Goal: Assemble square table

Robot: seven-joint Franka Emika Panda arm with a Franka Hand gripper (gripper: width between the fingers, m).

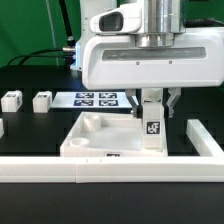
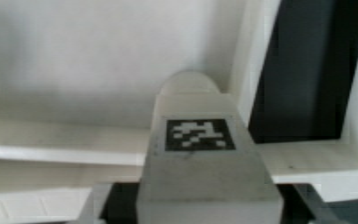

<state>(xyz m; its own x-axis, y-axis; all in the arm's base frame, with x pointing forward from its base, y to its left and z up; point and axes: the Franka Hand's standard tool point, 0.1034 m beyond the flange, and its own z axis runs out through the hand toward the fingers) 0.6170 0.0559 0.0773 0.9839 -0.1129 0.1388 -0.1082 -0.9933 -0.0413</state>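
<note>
While end effector [image 1: 153, 110] grips leg [image 1: 152, 141] | leg upright by square table [image 1: 88, 138] rim | tag [image 1: 153, 127]: black-white pattern

The exterior view sits low in front of the desk [image 1: 40, 125], tilted slightly downward and facing the arm at middling range. The wrist view looks along the hand [image 1: 153, 114] from very close. Both views share the tagged leg [image 1: 152, 128] [image 2: 202, 140] and the nearby rim of the slab [image 1: 95, 135] [image 2: 69, 150].
</note>
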